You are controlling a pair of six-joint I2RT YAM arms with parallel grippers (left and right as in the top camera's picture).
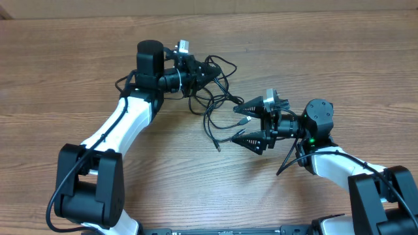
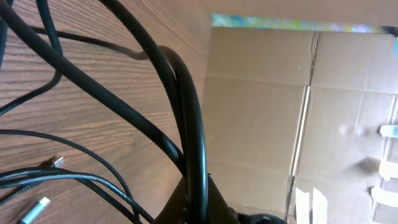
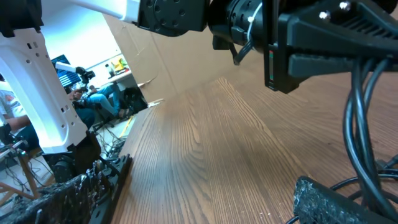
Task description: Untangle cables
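Thin black cables (image 1: 219, 85) lie in a loose tangle at the middle of a wooden table (image 1: 65, 65), between two robot arms. The left jaws are clenched on several strands at the tangle's upper left edge. The right jaws are spread wide, grasping nothing, with a silver-tipped plug (image 1: 243, 121) lying between them.

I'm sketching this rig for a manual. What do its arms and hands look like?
The left arm and right arm have white link shells, black joints and black cables along them. The left hand and right hand are black, the right with wedge-shaped fingers. A green light glows by the right wrist.
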